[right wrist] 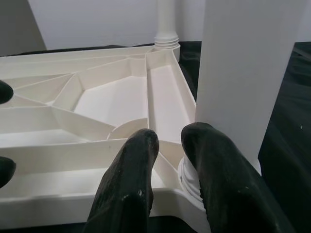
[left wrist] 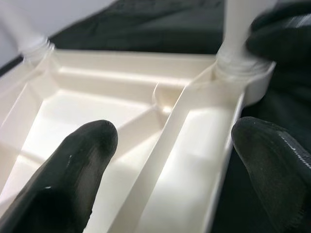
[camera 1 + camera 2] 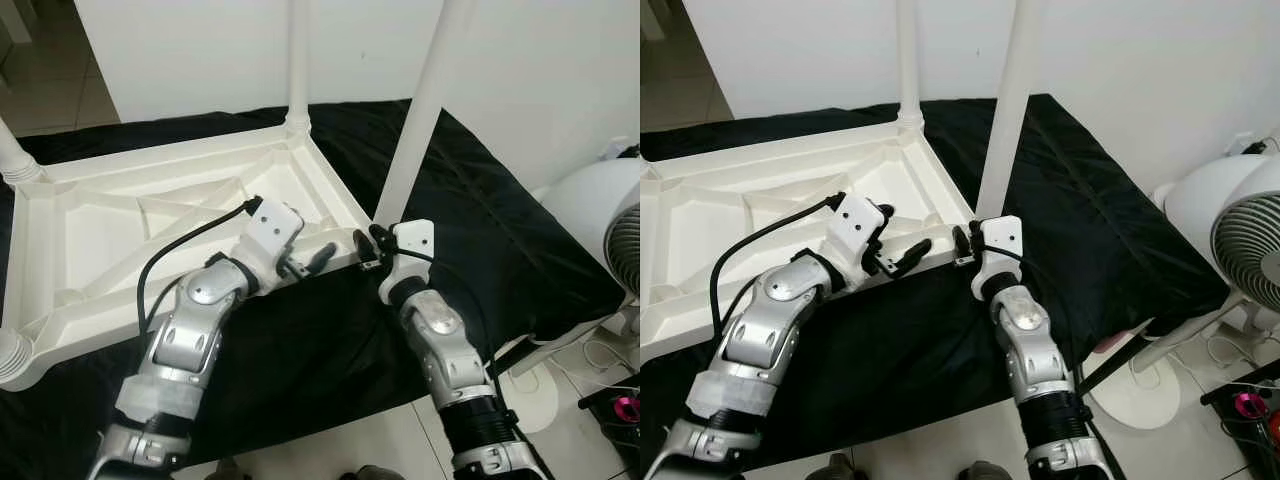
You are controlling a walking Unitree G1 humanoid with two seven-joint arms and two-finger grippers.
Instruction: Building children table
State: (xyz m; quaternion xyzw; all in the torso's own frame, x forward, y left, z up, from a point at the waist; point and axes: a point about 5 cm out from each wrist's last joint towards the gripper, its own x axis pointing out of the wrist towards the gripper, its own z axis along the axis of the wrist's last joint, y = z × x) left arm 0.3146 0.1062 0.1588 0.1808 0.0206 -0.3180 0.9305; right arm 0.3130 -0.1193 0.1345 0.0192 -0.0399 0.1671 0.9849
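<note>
**Both grippers at the near corner of the upturned table**

A white plastic table [image 3: 150, 215] lies upside down on a black cloth [image 3: 500, 240], its ribbed underside facing up. Three legs are in view standing in corner sockets: a far leg [image 3: 298, 60], a near leg [image 3: 420, 110] at the corner closest to the robot's right arm, and a left leg [image 3: 15, 155] at the far left corner.

The right gripper [image 3: 962, 245] is at the base of the near leg, its two black fingers [image 1: 131, 184] close together and pressed against the leg's collar at the socket; whether they actually clamp it cannot be told.

The left gripper [image 3: 312, 262] sits just beside it at the table's near rim, fingers [image 2: 73, 170] spread wide apart on either side of the rim wall, holding nothing.

A white fan [image 3: 1250, 230] stands on the floor to the right of the cloth.
</note>
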